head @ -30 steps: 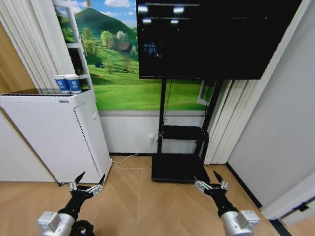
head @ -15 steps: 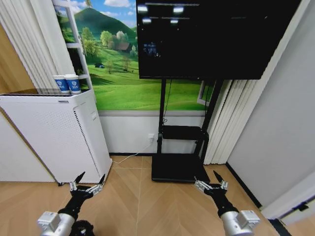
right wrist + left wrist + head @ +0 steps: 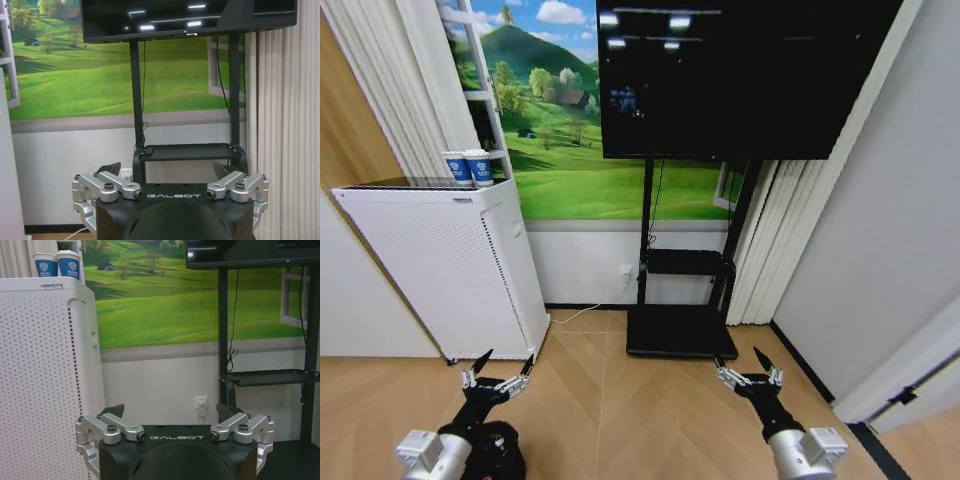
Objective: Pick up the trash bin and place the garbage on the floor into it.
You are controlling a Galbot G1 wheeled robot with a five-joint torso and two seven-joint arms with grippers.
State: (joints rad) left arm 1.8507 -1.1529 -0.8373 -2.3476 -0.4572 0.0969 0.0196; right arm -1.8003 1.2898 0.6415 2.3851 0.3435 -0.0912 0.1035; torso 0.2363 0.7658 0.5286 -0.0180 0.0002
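Both sets of jaws are standing spread wide with nothing between them: the left gripper point(image 3: 497, 369) is hanging low over the floor point(image 3: 610, 420) at the robot's left, fingertips pointing forward toward the wall, and the right gripper point(image 3: 748, 367) is mirroring it at the robot's right, splayed just as wide and gripping nothing. In the left wrist view the left gripper point(image 3: 175, 412) is showing its two silver finger linkages parted to either side of the black body, and the right wrist view is giving the same picture of the right gripper point(image 3: 167, 170). Just below the left arm, a dark rounded shape with a glossy black surface is peeking in at the bottom edge of the head view; that is looking like the trash bin point(image 3: 503, 455), sitting on the herringbone parquet right under the left forearm, though little of it is visible. Farther out, the tall white perforated appliance point(image 3: 440, 265) is standing against the wall on the left with two blue paper cups point(image 3: 469, 167) on top. Straight ahead, a black TV stand point(image 3: 682, 310) is carrying a large dark screen point(image 3: 745, 75) in front of a green meadow mural point(image 3: 570, 150), and pale curtains point(image 3: 765, 250) are hanging to its right.
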